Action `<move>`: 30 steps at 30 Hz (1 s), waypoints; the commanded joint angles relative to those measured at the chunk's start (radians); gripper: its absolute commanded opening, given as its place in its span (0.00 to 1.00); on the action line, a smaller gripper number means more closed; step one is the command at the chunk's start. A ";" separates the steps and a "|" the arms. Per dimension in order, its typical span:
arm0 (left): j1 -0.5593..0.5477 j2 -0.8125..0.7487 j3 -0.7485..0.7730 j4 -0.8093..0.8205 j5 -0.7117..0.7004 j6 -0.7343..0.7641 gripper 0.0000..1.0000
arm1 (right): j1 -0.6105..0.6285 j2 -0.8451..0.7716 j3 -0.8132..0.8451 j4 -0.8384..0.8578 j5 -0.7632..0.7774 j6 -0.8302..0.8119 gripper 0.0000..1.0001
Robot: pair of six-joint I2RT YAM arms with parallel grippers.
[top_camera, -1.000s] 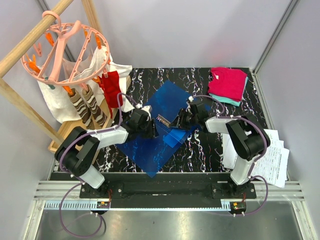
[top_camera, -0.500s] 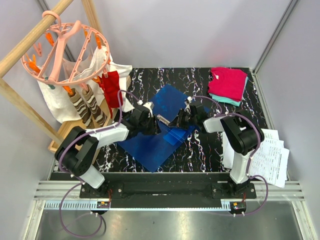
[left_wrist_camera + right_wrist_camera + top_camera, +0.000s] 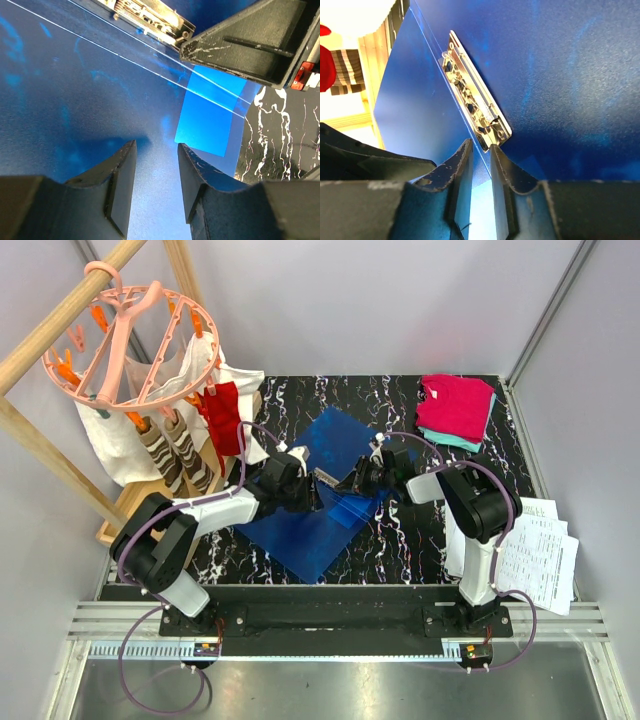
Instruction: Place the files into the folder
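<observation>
My right pincer [image 3: 480, 146] is at the end of the metal clip by the fold of the open folder [image 3: 300, 530] mid-surface, grip I cannot tell; left pincer [image 3: 156, 145] released over it; I fear the glossy cover slips free; files [image 3: 545, 550] wait at the surface's right edge.

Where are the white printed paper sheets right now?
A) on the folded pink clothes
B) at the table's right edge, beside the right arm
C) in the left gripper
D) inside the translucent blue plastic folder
B: the white printed paper sheets lie fanned at the right edge, apart from the blue plastic folder mid-table.
</observation>
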 commanded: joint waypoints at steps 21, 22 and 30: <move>-0.053 0.087 0.069 0.023 -0.046 -0.024 0.42 | 0.047 -0.043 -0.334 0.482 0.105 0.362 0.00; -0.059 0.092 0.067 0.031 -0.049 -0.030 0.41 | 0.055 -0.047 -0.350 0.487 0.123 0.367 0.00; -0.098 0.179 0.036 0.075 -0.118 -0.064 0.32 | 0.107 -0.040 -0.338 0.421 0.187 0.342 0.00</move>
